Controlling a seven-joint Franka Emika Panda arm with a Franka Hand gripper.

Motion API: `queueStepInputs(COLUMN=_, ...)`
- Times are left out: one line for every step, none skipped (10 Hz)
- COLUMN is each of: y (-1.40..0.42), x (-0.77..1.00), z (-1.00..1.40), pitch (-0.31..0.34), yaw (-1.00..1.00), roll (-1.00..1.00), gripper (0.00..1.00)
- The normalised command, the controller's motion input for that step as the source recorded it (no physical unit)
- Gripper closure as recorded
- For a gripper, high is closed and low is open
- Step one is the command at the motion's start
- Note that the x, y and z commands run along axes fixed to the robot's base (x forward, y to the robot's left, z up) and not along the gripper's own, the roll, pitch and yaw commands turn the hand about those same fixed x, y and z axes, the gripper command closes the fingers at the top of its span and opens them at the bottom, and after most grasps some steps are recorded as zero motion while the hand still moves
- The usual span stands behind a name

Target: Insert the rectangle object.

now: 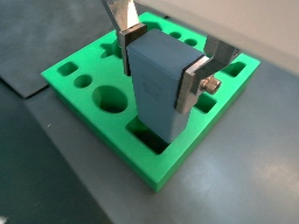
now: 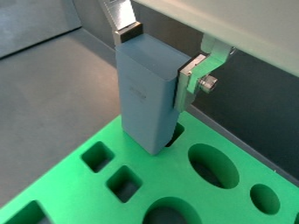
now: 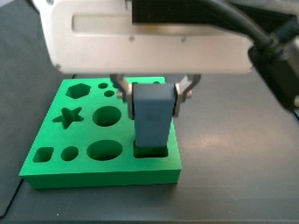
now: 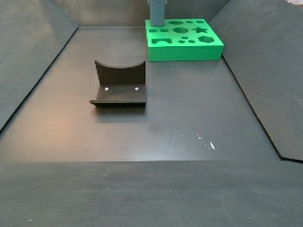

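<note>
- We see the end effector clamped on the rectangle object, long axis upright.
- Its lower end sits above the green board, slightly off the rectangular slot — we judge lining up, then straight down remains.

A dark grey, matte bench fills the scene, bordered by raised dark walls at the far end and left side. A green board with shaped cutouts, including a star, circles and a hexagon, rests flat on the bench near the far wall. Well apart from it, toward the middle left, sits a dark brown block with a curved notch on top. The gripper is above the board's right edge.
</note>
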Motion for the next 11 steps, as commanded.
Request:
queueStepInputs(y=-0.2, x=0.0, z=-0.34, pitch=-0.04, yaw=0.08, roll=-0.08, gripper=1.0)
queueStepInputs(y=-0.21, x=0.0, z=-0.31, pitch=-0.02, yaw=0.07, roll=-0.09, gripper=1.0)
queueStepInputs(y=-0.19, x=0.0, z=-0.35, pitch=-0.026, yaw=0.09, roll=-0.12, gripper=1.0)
queueStepInputs(y=-0.15, x=0.09, z=-0.51, pitch=-0.014, yaw=0.0, roll=-0.05, gripper=1.0)
queueStepInputs(y=-0.11, x=0.21, z=-0.58, pitch=0.0, yaw=0.0, roll=-0.01, gripper=1.0)
queueStepInputs(y=-0.09, x=0.24, z=-0.61, pitch=0.0, yaw=0.0, roll=-0.03, gripper=1.0)
queueStepInputs(y=-0.06, x=0.25, z=-0.63, pitch=0.0, yaw=0.0, roll=-0.04, gripper=1.0)
queueStepInputs(y=0.0, x=0.21, z=-0.62, pitch=0.0, yaw=0.0, roll=-0.02, gripper=1.0)
queueStepInputs(y=0.0, x=0.18, z=-0.47, pitch=0.011, yaw=0.0, roll=0.0, gripper=1.0)
queueStepInputs(y=0.02, x=0.07, z=-0.37, pitch=-0.056, yaw=0.0, roll=-0.13, gripper=1.0)
queueStepInputs(y=0.07, x=0.13, z=0.0, pitch=0.037, yaw=-0.09, roll=-0.07, gripper=1.0)
